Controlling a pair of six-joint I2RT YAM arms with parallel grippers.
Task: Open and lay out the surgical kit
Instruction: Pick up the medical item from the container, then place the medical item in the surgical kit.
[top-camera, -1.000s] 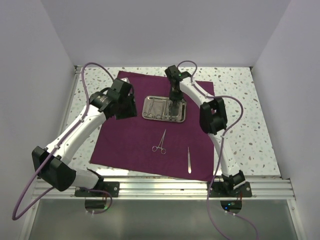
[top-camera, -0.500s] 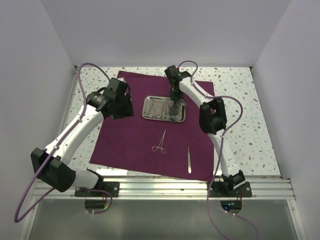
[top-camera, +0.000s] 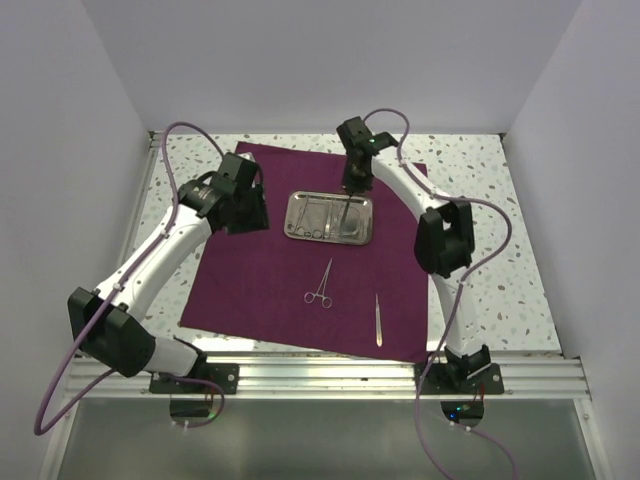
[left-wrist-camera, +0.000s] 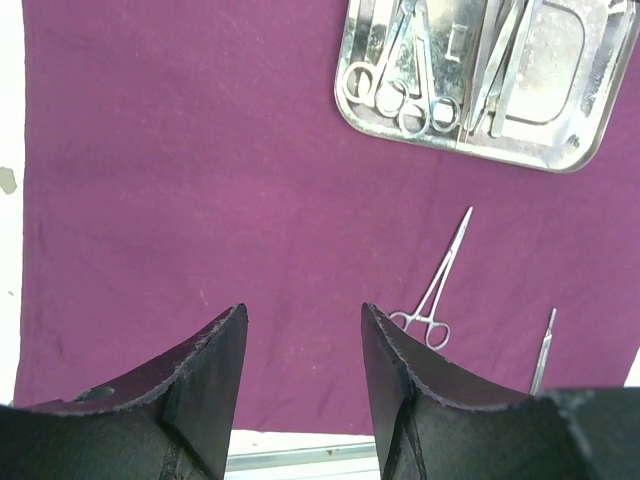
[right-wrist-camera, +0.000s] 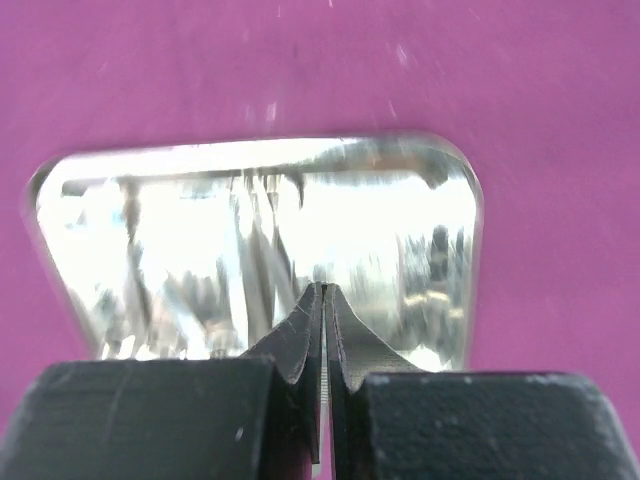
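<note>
Laying-out step: my right gripper (right-wrist-camera: 323, 292), jaws pinched on seemingly one slim instrument (right-wrist-camera: 324, 420), hangs over the tray (left-wrist-camera: 548, 70) on the cloth (top-camera: 250, 290); left gripper (left-wrist-camera: 303, 370) gapes empty. Next: place it beside the scalpel.

Our left arm (top-camera: 165, 250) and right arm (top-camera: 397, 187) wear white shells with black joint housings, each trailing a looping purple cable (top-camera: 188, 126) behind the jaws. The left fingers (left-wrist-camera: 200, 385) are matte black wedges with rough inner edges; the right fingers (right-wrist-camera: 295, 348) taper to thin black tips.
</note>
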